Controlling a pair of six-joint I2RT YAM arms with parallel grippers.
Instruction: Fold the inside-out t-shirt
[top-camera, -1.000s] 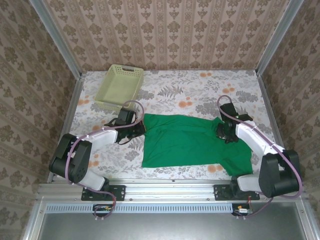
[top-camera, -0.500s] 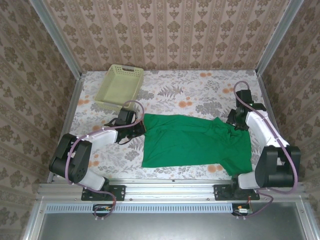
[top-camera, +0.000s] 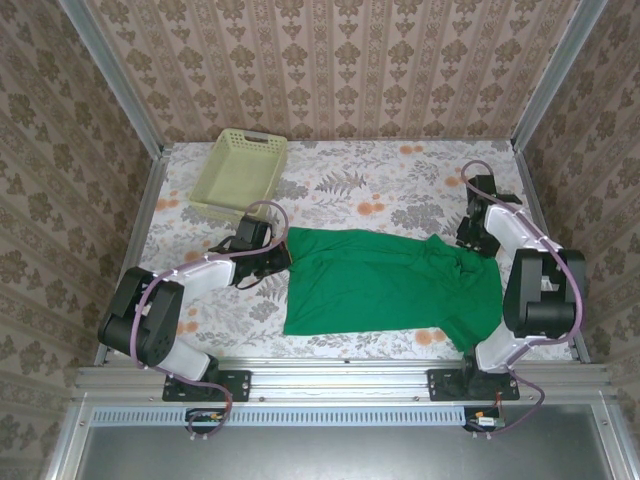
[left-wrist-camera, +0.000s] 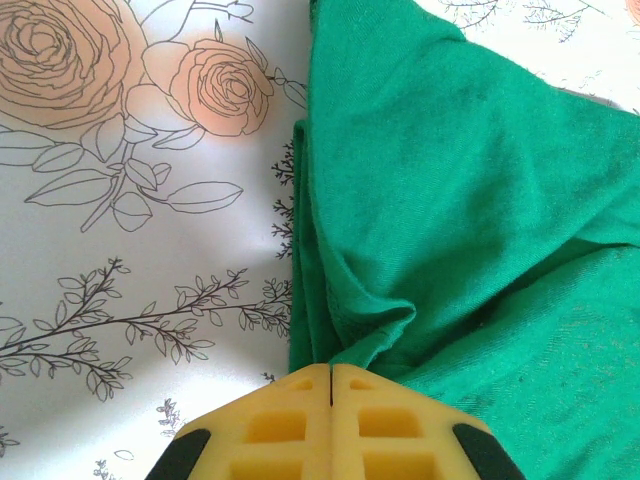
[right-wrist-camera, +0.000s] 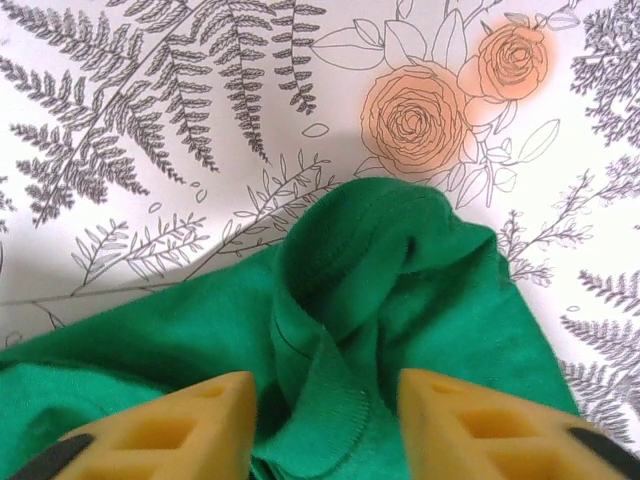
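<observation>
**A:** Where is the inside-out t-shirt (top-camera: 385, 290) lying?

**B:** It's spread on the flowered bench (top-camera: 400, 180), on the near half between the two arms, with its long side running left to right. Most of it is flat. One sleeve juts out at the near right corner.

**A:** And the pale lattice basket (top-camera: 243, 172)?

**B:** That's at the far left of the bench, well apart from the cloth.

**A:** What is the left claw (top-camera: 283, 256) doing?

**B:** It's low at the shirt's far left corner. Its own camera shows the two yellow fingers (left-wrist-camera: 290, 430) pressed together with no gap between them. A gathered fold of green cloth runs straight into the tips, so it looks to be pinching the shirt's edge (the creases all draw in toward that one spot).

**A:** And the right claw (top-camera: 468, 243)?

**B:** It's at the far right corner of the shirt, where the cloth is rumpled. Its fingers (right-wrist-camera: 165, 425) are spread, one on each side of a raised ridge of fabric. The ridge stands in the gap between them and isn't squeezed.

**A:** Is anything lifted off the bench?

**B:** From overhead the shirt lies on the surface. Only the two far corners are bunched, one beside each claw
</observation>
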